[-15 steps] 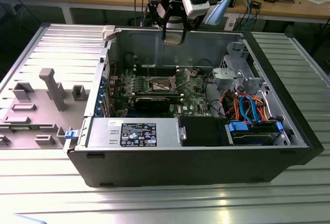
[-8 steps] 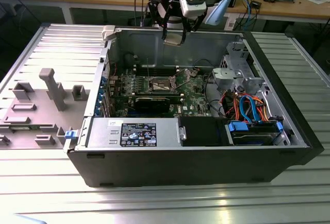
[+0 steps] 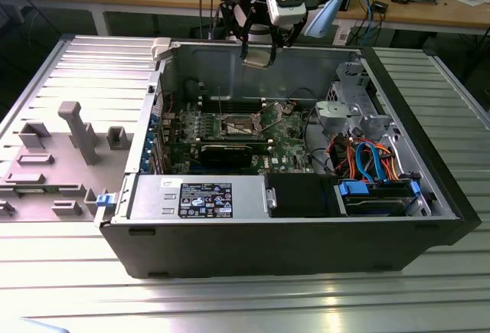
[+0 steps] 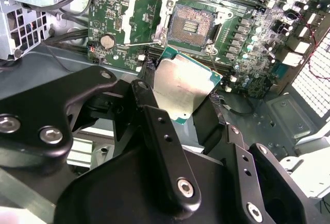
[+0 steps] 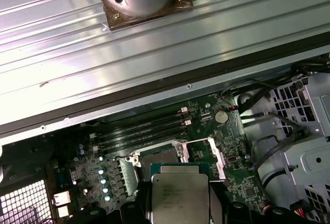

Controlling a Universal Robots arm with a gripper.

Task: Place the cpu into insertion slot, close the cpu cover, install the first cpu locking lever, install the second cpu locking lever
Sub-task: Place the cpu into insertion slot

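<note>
My gripper (image 3: 258, 50) hangs above the open computer case, shut on the cpu (image 3: 258, 59), a flat square chip with a dull silver top. In the second wrist view the cpu (image 4: 180, 87) sits tilted between the black fingers (image 4: 154, 126), above and short of the insertion slot (image 4: 191, 26). The slot's dark pin field lies bare. Beside it the cpu cover (image 4: 144, 20) stands swung open. In the first wrist view the cpu (image 5: 178, 193) overlaps the near edge of the insertion slot (image 5: 157, 157), with the cpu cover (image 5: 214, 154) next to it. In the exterior view the slot (image 3: 239, 125) lies well below the gripper.
The case walls (image 3: 253, 57) ring the green board. A long black graphics card (image 3: 230, 153) lies just in front of the slot, and memory slots (image 5: 139, 128) lie behind it. A silver drive cage (image 3: 352, 111) and orange and blue cables (image 3: 367, 161) fill the exterior view's right. Grey fixtures (image 3: 76, 130) stand outside.
</note>
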